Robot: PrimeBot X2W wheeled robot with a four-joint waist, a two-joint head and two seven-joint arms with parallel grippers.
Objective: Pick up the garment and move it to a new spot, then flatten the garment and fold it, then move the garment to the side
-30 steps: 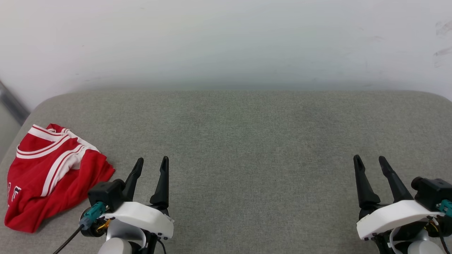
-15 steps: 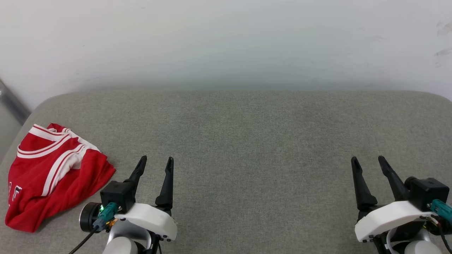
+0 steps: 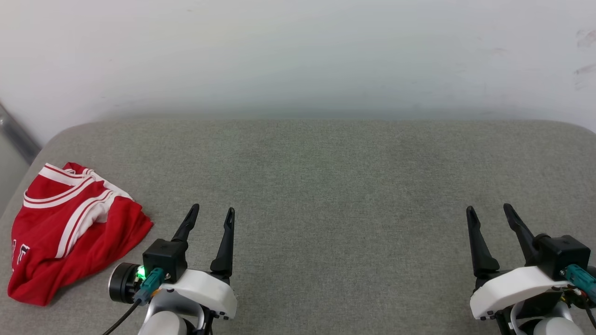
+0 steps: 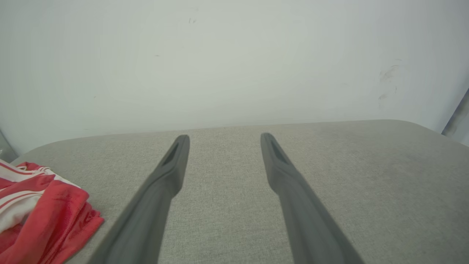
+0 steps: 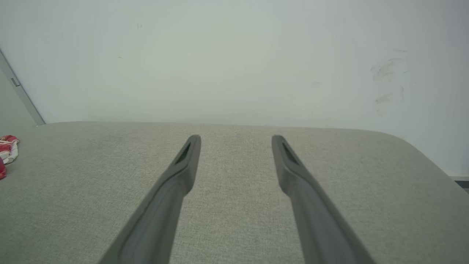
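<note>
The garment (image 3: pixel 70 228), a red shirt with white striped trim, lies bunched in a loose fold near the left edge of the grey padded surface (image 3: pixel 326 177). It also shows at the lower left of the left wrist view as the garment (image 4: pixel 40 209), and as a small red patch, the garment (image 5: pixel 7 148), at the far left of the right wrist view. My left gripper (image 3: pixel 212 213) hovers open just right of it, apart from the cloth. My right gripper (image 3: pixel 489 211) stands open at the lower right, nothing between its fingers.
A pale wall (image 3: pixel 298 56) rises directly behind the grey surface. The surface has rounded far corners, and its left edge runs close beside the garment. A grey strip (image 3: pixel 16 137) slants down the wall at far left.
My left gripper has drifted slightly right and its wrist has turned; the right gripper shifted a little. The garment lies as before.
</note>
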